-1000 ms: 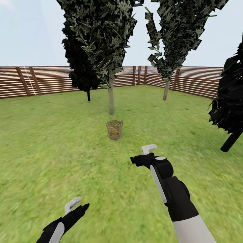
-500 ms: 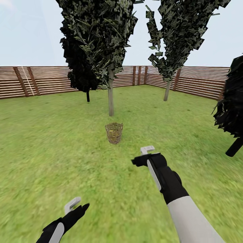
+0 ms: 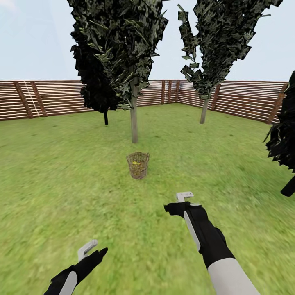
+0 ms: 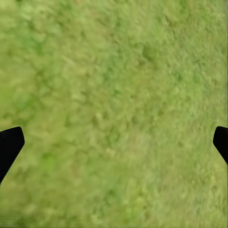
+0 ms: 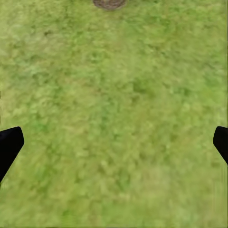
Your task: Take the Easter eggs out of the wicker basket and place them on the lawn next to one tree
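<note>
Wicker basket with yellow eggs stands mid-lawn before the pale-trunked tree, beyond reach, so both grippers, right and left, hang spread and empty.

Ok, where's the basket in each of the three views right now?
Head view: basket stands mid-picture on the grass, just in front of the pale-trunked tree.
Right wrist view: a brown sliver of it at the picture's edge.
Left wrist view: not in it.
Shared landmark: the grass itself.
</note>
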{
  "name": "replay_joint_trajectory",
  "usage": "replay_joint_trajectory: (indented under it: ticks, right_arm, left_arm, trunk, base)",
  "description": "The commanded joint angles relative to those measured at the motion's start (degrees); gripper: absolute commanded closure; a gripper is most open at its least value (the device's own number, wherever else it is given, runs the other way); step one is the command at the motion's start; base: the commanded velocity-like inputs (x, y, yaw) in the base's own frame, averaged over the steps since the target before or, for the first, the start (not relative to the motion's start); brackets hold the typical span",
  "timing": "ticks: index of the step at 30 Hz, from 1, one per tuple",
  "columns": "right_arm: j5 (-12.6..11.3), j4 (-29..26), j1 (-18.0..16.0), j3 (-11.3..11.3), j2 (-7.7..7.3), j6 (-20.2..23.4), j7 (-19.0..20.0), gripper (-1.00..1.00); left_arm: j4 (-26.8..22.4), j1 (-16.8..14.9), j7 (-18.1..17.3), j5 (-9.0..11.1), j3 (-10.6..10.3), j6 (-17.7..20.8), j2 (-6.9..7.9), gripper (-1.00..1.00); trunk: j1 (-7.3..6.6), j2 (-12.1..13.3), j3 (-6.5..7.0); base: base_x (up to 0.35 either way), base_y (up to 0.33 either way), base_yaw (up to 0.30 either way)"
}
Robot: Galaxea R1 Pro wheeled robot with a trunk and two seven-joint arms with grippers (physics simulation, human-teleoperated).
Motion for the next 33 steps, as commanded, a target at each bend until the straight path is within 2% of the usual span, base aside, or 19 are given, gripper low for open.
replay_joint_trajectory:
  ticks: [1,14,33]
  right_arm:
    - [0.36,-1.54,0.80,0.06,0.06,0.02,0.30,-1.00]
    - [0.16,-3.39,0.60,0.06,1.31,0.28,0.37,-1.00]
    - [0.24,-4.05,0.62,0.16,1.42,0.17,0.31,-1.00]
  left_arm:
    - [-0.05,-0.02,-0.09,0.33,0.15,0.45,-0.02,-1.00]
    - [0.05,-0.01,0.03,0.24,0.13,0.50,-0.01,-1.00]
    - [0.40,-0.02,0.22,0.23,0.14,0.50,-0.02,-1.00]
  trunk:
    - [0.07,-0.11,-0.12]
    - [0.07,-0.11,-0.12]
    - [0.07,-0.11,-0.12]
  base:
    - [0.334,0.000,0.000]
    - [0.334,0.000,0.000]
    - [0.334,0.000,0.000]
